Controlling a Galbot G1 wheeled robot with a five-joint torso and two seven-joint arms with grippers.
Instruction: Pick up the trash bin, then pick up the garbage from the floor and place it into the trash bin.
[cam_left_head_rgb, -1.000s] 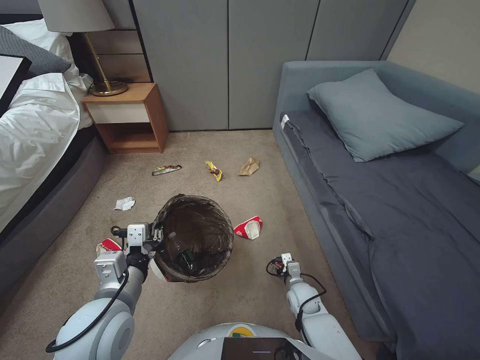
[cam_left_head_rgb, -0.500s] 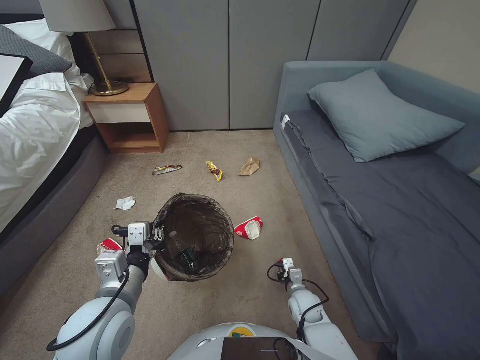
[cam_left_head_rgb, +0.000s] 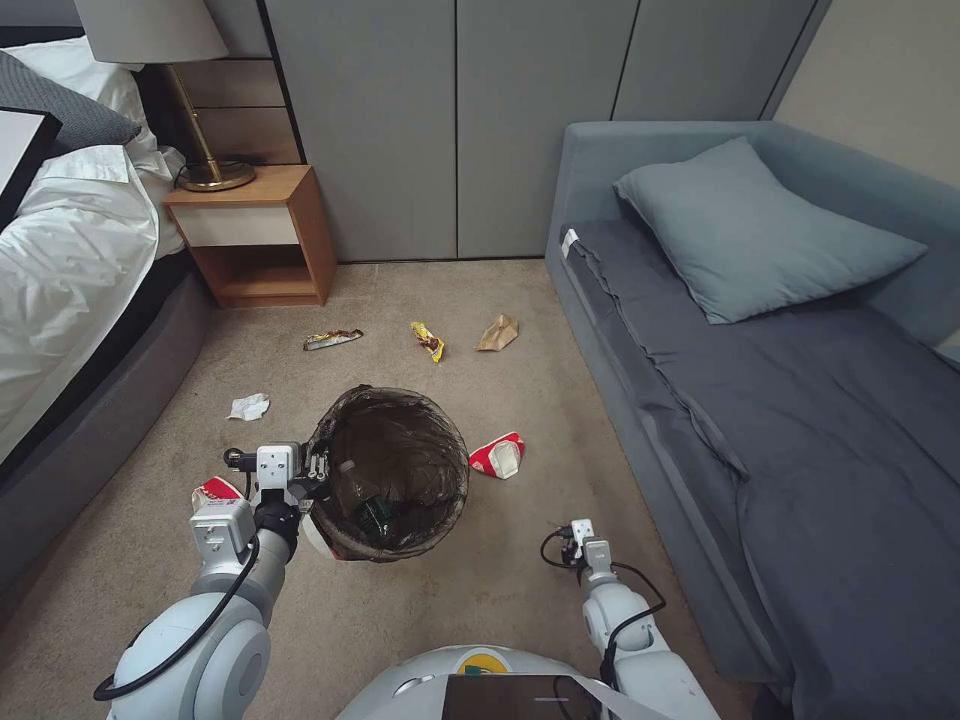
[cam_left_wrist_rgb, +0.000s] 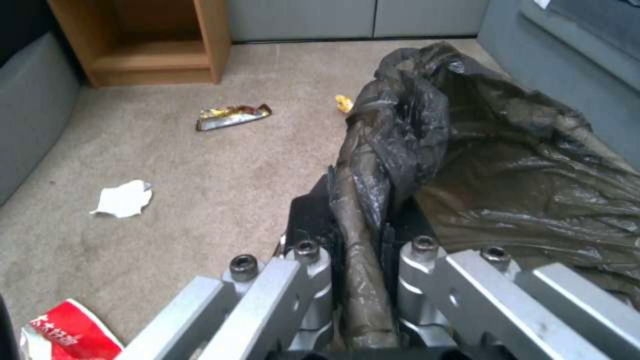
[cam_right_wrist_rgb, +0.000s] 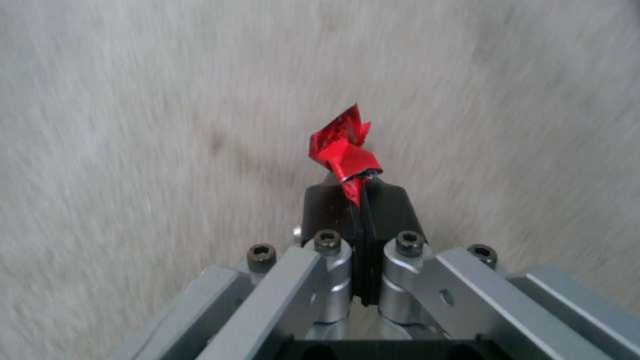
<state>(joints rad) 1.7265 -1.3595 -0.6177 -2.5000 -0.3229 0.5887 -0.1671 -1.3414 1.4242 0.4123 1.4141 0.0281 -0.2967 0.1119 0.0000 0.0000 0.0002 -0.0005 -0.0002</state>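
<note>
1. The trash bin (cam_left_head_rgb: 392, 474) hangs above the carpet (cam_left_head_rgb: 480, 590), its dark liner (cam_left_wrist_rgb: 480, 150) pinched at the rim by the left hand (cam_left_wrist_rgb: 360, 280).
2. A crushed red-white cup (cam_left_head_rgb: 497, 456) lies just right of the bin.
3. The right hand (cam_right_wrist_rgb: 357, 210), low near the sofa (cam_left_head_rgb: 800, 400), is pressed together on a red wrapper scrap (cam_right_wrist_rgb: 341, 147).

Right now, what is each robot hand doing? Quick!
Left gripper: closed on the bin rim and its liner.
Right gripper: closed on a small red scrap.
</note>
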